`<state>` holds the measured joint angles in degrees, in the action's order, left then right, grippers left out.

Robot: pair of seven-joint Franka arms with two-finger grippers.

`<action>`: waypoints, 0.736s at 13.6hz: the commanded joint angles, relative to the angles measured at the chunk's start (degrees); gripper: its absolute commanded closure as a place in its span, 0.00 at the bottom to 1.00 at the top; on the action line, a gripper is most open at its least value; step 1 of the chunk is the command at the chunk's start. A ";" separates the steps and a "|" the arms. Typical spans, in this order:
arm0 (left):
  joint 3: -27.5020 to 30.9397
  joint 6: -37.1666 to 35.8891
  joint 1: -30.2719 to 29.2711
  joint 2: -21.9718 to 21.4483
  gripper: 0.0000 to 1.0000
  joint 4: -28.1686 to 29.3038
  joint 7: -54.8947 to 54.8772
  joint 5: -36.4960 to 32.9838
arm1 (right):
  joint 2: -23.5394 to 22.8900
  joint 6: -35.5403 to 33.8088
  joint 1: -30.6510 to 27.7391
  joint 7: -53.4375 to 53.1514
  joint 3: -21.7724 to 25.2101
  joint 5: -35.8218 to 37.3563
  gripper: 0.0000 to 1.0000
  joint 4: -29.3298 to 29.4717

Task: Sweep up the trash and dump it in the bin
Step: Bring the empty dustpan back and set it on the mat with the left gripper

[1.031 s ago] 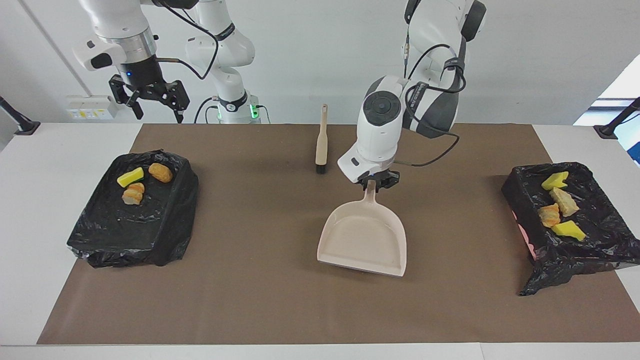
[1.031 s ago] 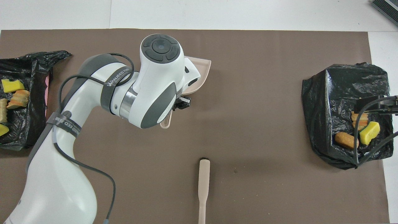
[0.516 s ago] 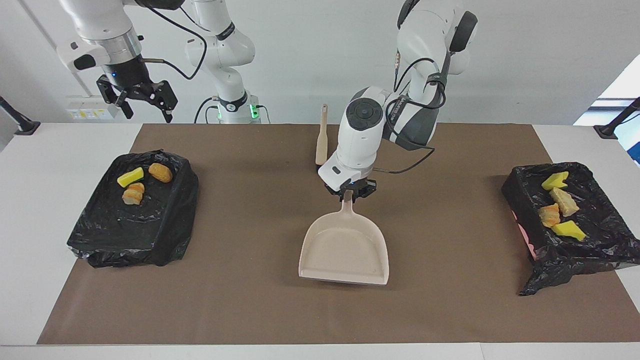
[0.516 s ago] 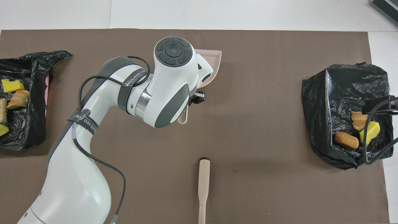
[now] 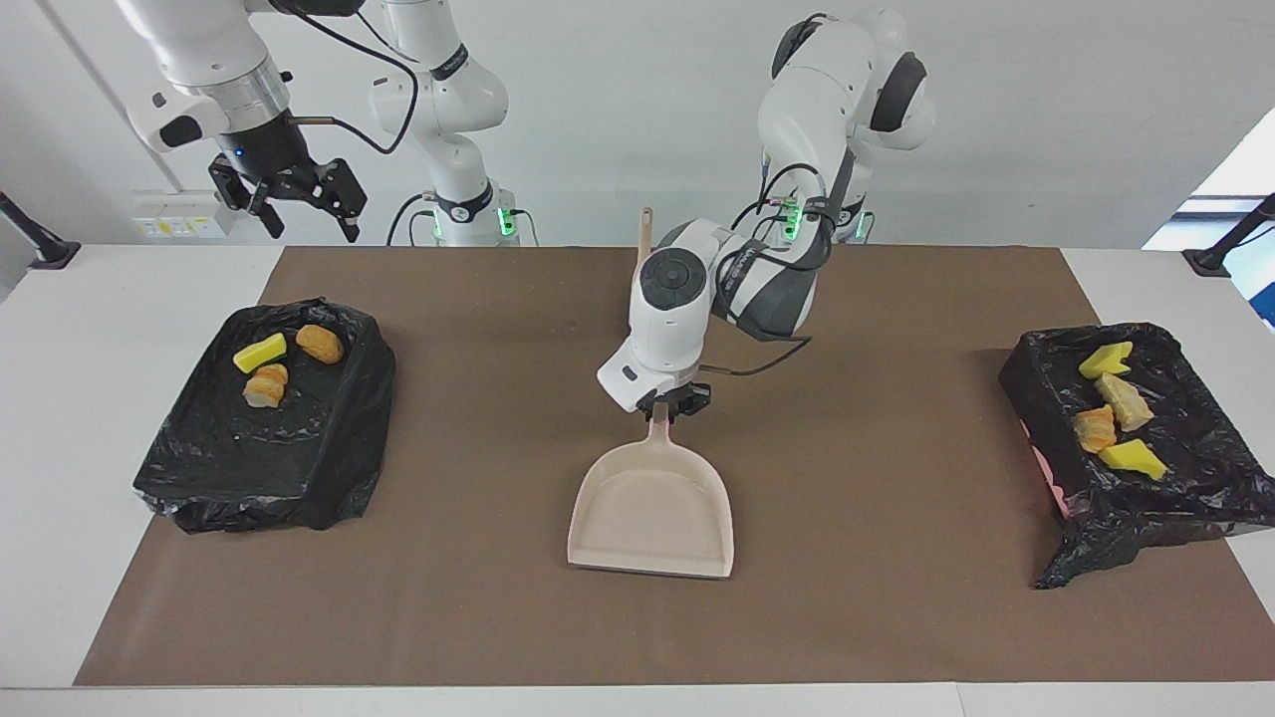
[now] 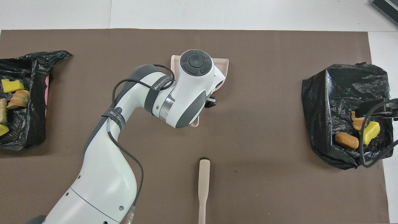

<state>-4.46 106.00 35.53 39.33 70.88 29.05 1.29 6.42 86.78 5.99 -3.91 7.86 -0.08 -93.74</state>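
Where the white surface [image 5: 129, 299] carries everything, one brown mat [image 5: 498, 617] covers most of it, and two black-lined bins sit on that mat, one at each end. One bin [image 5: 269, 468] lies toward the right arm's end, the other bin [image 5: 1175, 498] toward the left arm's end. One beige dustpan [image 5: 652, 513] rests about midway between them, its open mouth turned away from the robots. One beige brush [image 6: 204, 183] lies nearer to the robots than the dustpan, apart from it.

All the trash is in the bins: three chunks [image 5: 269, 368] in the bin at the right arm's end, one yellow and two orange-tan, and four chunks [image 5: 1116, 413] in the other bin, two yellow, one pale beige, one orange-striped.

The left pincer [image 5: 665, 408] is clamped shut on the dustpan's handle, low over the mat. The right pincer [image 5: 299, 199] hangs spread wide and holds nothing, high over its own end of the surface; that arm waits.

Only the facing view shows the whole dustpan and the grip on its handle; from overhead the left arm hides most of the pan. Only the overhead view shows most of the brush; in the facing view the arm covers all but its handle tip. Overhead, cables cross the bin at the right arm's end, and the other bin is cut off at the edge.
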 commanded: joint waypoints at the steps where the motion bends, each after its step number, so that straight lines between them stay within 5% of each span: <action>1: 1.21 -0.18 0.77 -0.39 1.00 0.14 0.40 0.65 | 1.75 0.23 -0.36 0.04 0.23 -0.97 0.00 -2.06; 2: 1.21 0.34 0.68 -0.39 0.70 0.22 0.40 0.39 | 1.75 0.41 -0.45 -0.04 0.23 -0.80 0.00 -2.06; 3: 1.21 0.61 0.59 -0.39 0.54 0.23 0.22 0.38 | 1.67 0.67 -0.45 -0.04 0.23 -0.45 0.00 -2.06; 8: 1.39 1.05 -0.11 -4.14 0.00 4.15 -0.57 -3.31 | 1.23 0.85 -0.19 0.30 0.05 0.00 0.00 -1.36; 10: 1.48 2.71 -3.43 -11.43 0.00 11.61 -1.09 -3.39 | 1.23 0.67 -0.19 0.22 -0.03 -0.09 0.00 -1.36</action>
<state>-3.23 106.30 34.98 36.91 72.42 28.97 -1.24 6.70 86.79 5.90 -3.91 7.95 -0.07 -94.14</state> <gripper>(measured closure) 0.000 0.000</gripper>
